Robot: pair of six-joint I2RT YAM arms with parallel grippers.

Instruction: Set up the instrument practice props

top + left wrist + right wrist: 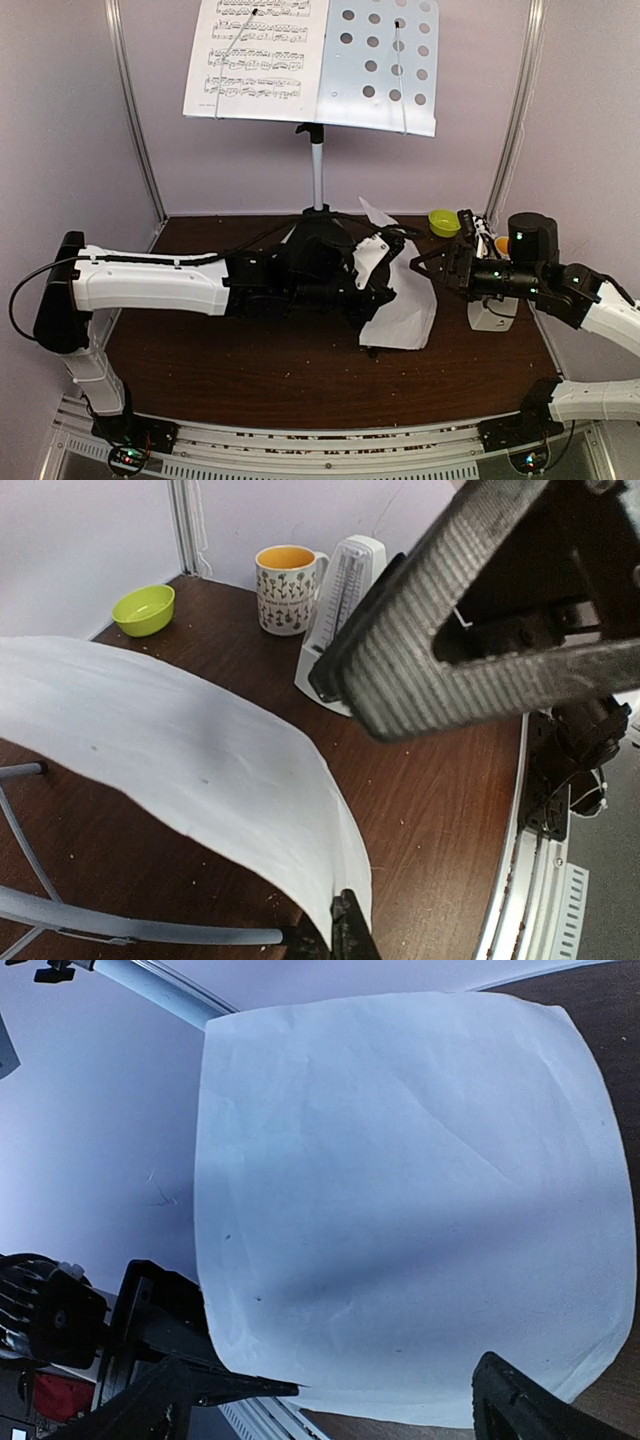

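Note:
The silver tripod music stand (317,170) stands at the back; its white perforated desk (385,65) carries one sheet-music page (255,55) on its left half. My left gripper (378,295) is shut on a corner of the second page (410,310), which curls up off the table; the pinch shows in the left wrist view (345,935). My right gripper (420,266) is open and empty, facing that page (410,1200) from the right without touching it. The white metronome (345,610) stands at the right, partly hidden behind my right arm in the top view (490,315).
A white mug with an orange inside (285,585) and a small yellow-green bowl (143,608) sit at the back right, near the metronome. The stand's legs (100,920) spread low over the table under my left gripper. Cage posts (135,110) stand at the back corners.

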